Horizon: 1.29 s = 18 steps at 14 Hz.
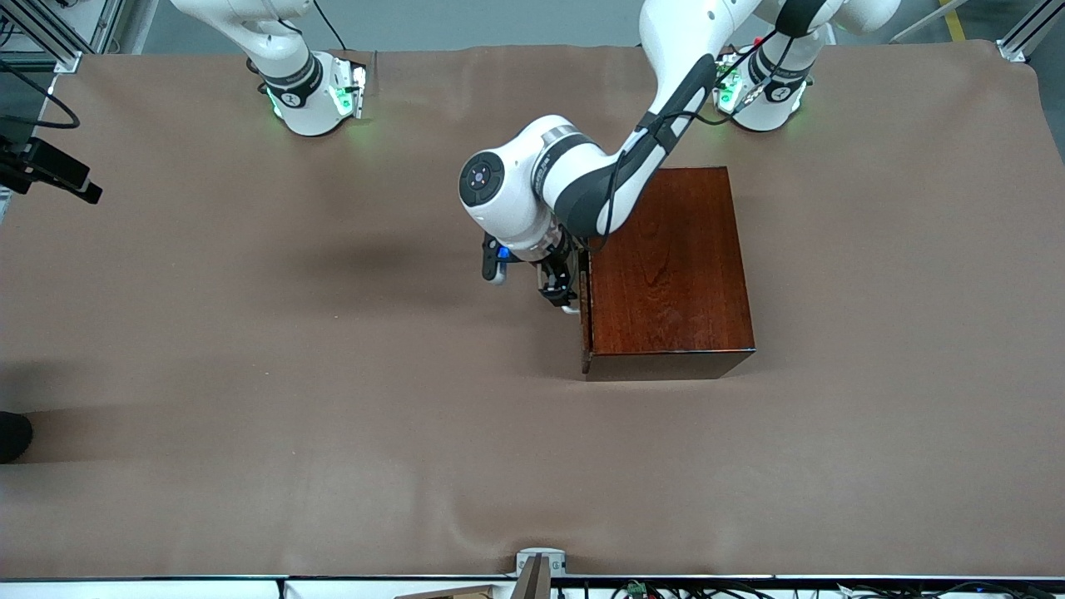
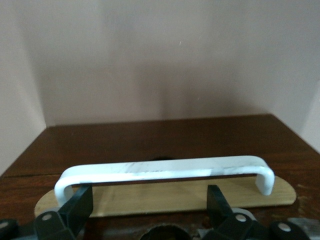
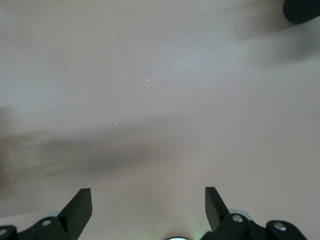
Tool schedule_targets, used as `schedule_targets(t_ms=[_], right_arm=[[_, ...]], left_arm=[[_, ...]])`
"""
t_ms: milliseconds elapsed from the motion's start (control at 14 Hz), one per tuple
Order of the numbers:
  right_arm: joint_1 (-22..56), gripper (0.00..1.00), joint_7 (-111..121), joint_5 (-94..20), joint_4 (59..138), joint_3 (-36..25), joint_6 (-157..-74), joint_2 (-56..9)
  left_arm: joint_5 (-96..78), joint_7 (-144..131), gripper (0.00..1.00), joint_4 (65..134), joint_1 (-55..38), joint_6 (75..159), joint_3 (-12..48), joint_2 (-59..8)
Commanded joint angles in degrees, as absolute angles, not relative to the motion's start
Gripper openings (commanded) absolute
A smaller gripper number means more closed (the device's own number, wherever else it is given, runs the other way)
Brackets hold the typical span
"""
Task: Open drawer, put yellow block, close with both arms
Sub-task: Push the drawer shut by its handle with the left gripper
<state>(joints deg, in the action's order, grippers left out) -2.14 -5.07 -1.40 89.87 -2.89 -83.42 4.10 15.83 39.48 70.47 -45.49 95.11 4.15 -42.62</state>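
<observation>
1. Brown cloth covers the table [image 1: 250,374], and the dark reddish-brown wooden box [image 1: 670,266] sits on it toward the left arm's end, roughly at two o'clock from the table's middle in the front view.
2. The drawer [image 2: 165,195] looks shut: in the front view its front lies flush with the box's face that looks toward the right arm's end, at nine o'clock from the box's middle.
3. The white U-shaped handle [image 2: 165,170] stands off a pale-wood plate on that dark front, as the left wrist view shows.
4. The left arm [image 1: 616,175] reaches from its base down across the box's corner, and the left gripper [image 1: 559,287] is just in front of the drawer, at the handle.
5. Its jaws are spread wide; in the left wrist view the two black fingers [image 2: 77,210] show just under the bar, one near each end.
6. Whether the fingers touch the handle cannot be told; they are not pinching it, and nothing is held.
7. The right arm [image 1: 291,75] has its base at about eleven o'clock in the front view, with its gripper held out over the table's left edge there.
8. The right gripper [image 3: 148,205] looks at bare cloth in the right wrist view, jaws spread wide and holding nothing.
9. The yellow block does not show in any view.
</observation>
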Motion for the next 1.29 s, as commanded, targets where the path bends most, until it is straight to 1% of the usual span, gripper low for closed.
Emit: schedule_targets(t_ms=[0,357,429,500,643,857,1214], right_arm=[[-2.28,1.0,-5.8,-1.05,89.91,-2.9,-81.56,4.13],[-3.16,1.0,-1.93,-1.49,90.09,-3.16,-81.47,3.78],[-3.16,1.0,-2.02,-1.49,89.83,-3.16,-81.56,3.87],[-3.25,1.0,-2.02,-1.58,89.74,-3.16,-81.56,3.87],[-3.25,1.0,-2.11,-1.58,89.74,-3.16,-81.56,3.87],[-3.34,1.0,-2.11,-1.58,89.74,-3.16,-81.56,3.87],[-3.25,1.0,-2.11,-1.58,89.74,-3.16,-81.74,3.78]], left_arm=[[19.24,40.87,1.0,72.33,-45.09,93.08,3.69,-40.96],[19.16,40.17,1.0,72.16,-44.83,93.51,3.69,-41.31],[18.81,39.73,1.0,71.98,-44.82,95.6,3.95,-41.48],[18.63,37.99,1.0,71.98,-45.0,99.63,4.13,-41.31],[17.58,32.9,1.0,71.72,-44.91,101.16,4.74,-40.87],[15.04,21.85,1.0,70.93,-44.82,101.16,4.48,-36.05],[11.35,-13.29,1.0,71.19,-42.38,99.33,3.78,-27.7]])
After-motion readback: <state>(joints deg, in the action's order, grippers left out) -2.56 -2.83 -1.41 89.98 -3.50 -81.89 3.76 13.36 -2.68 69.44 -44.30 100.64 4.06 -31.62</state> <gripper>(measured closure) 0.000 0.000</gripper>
